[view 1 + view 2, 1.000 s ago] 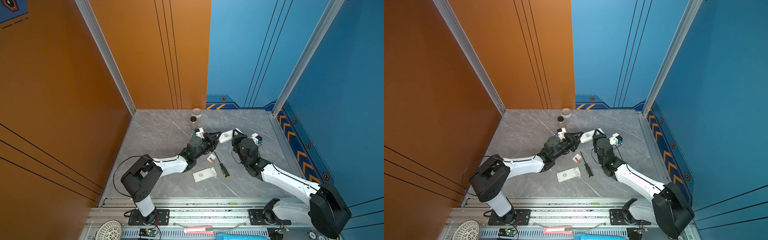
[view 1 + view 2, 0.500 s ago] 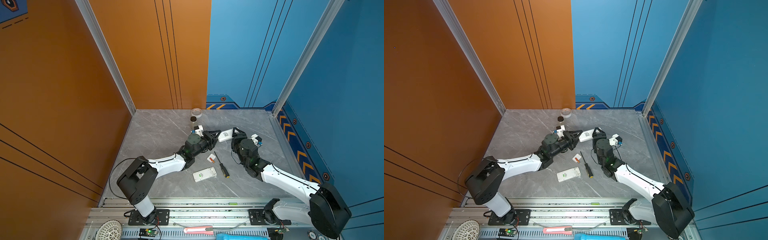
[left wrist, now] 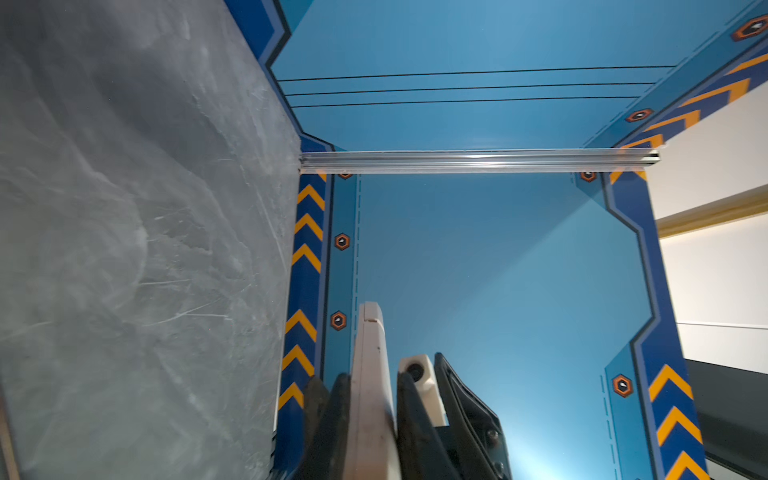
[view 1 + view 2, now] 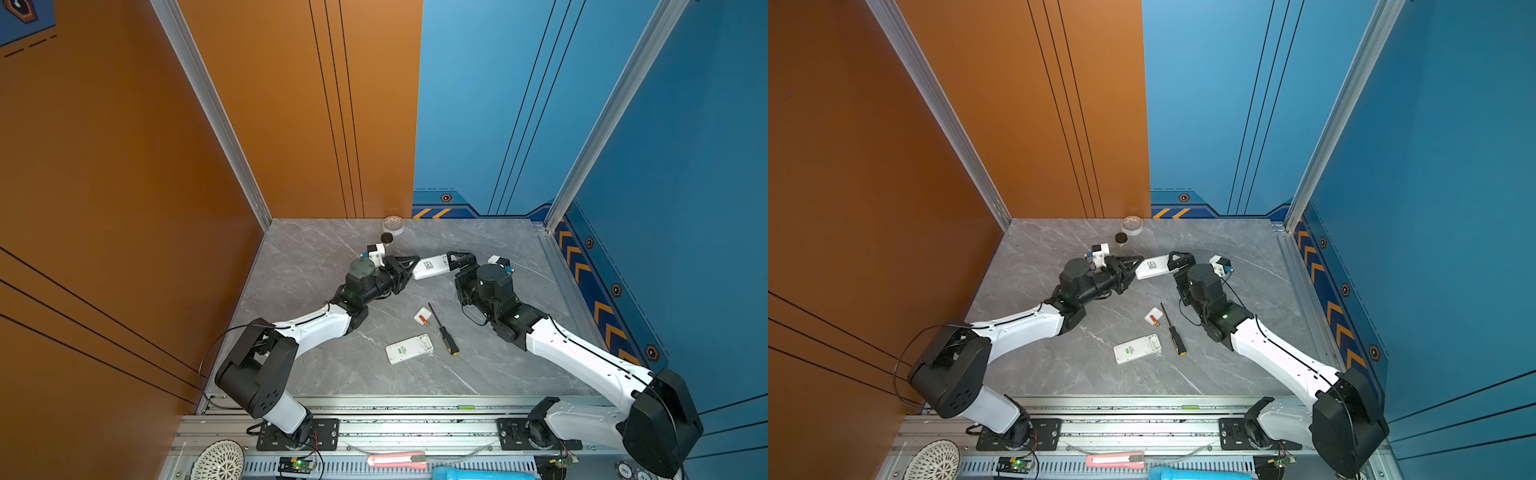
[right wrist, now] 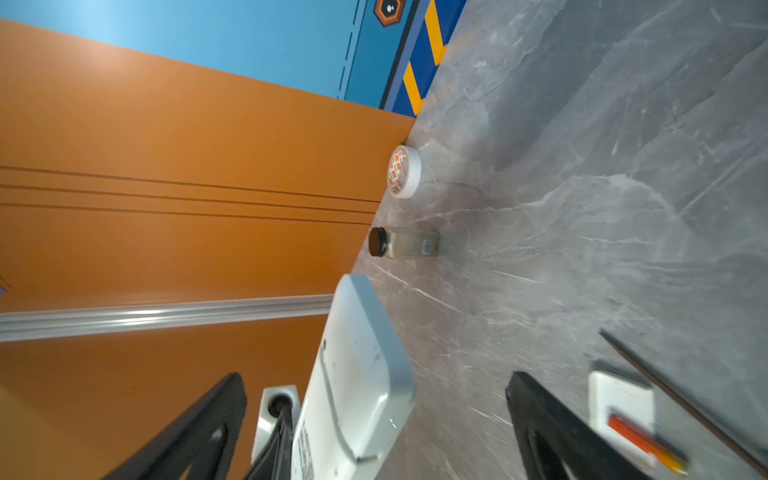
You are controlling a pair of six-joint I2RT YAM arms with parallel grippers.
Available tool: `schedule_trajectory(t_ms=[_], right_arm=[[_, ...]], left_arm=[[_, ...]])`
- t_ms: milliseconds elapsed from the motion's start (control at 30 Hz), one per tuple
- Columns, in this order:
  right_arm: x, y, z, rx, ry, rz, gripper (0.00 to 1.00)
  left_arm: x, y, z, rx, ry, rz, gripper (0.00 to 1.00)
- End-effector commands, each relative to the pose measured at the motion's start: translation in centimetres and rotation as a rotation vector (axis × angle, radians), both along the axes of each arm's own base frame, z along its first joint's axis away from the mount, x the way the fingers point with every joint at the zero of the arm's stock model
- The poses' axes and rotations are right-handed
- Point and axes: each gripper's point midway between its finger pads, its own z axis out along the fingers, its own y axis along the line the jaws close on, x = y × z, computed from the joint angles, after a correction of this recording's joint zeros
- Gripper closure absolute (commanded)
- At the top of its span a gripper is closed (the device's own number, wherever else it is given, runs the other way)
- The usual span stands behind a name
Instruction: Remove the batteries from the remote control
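Batteries (image 4: 423, 319) show as one slim orange-red cylinder on a small white plate (image 4: 425, 312) lying on the grey, marble-veined tabletop (image 4: 316, 257), boxed in by smooth orange and blue wall panels. Farther back, the flat white remote control (image 4: 430, 266) is clamped in the left jaws. The right jaws stand wide apart astride its other end. In the blurred right wrist view, whether the cylinder's yellowish end is a second cell cannot be told.

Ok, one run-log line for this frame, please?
left gripper: shut on white remote, held aloft | right gripper: open around remote's other end | orange-red battery: lying on small white piece beside screwdriver
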Motion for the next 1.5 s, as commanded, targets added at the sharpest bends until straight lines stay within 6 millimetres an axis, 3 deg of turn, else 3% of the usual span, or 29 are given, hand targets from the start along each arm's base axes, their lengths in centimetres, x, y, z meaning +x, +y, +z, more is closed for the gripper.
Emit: schedule_trajectory(t_ms=[0, 100, 200, 300, 500, 800, 1367, 1467], right_arm=[[-2.5, -1.0, 0.4, -0.134, 0.039, 0.133, 0.0], [-3.0, -1.8, 0.4, -0.149, 0.025, 0.255, 0.0], [-2.7, -0.9, 0.3, -0.052, -0.047, 0.439, 0.0], [-2.5, 1.5, 1.1, -0.017, -0.134, 0.645, 0.0], [-3.5, 7.6, -0.4, -0.048, -0.16, 0.922, 0.03], [-4.1, 11.9, -4.3, -0.016, -0.124, 0.999, 0.11], [-1.8, 12.9, -7.7, 0.016, -0.05, 0.962, 0.41], [-1.6, 13.0, -7.8, 0.019, -0.05, 0.959, 0.41]], left_arm=[[-1.5, 2.1, 0.4, 0.097, -0.049, -0.081, 1.0], [-2.3, 3.7, -0.1, 0.177, -0.06, -0.144, 1.0], [-3.2, 4.8, -0.3, 0.228, -0.082, -0.214, 1.0], [-4.2, 5.6, -0.9, 0.278, -0.094, -0.286, 1.0], [-4.3, 7.2, -1.5, 0.303, -0.098, -0.301, 1.0], [-3.9, 8.5, -2.1, 0.303, -0.098, -0.29, 1.0], [-3.7, 9.9, -3.0, 0.34, -0.089, -0.28, 1.0], [-3.8, 10.2, -3.3, 0.377, -0.085, -0.285, 1.0]])
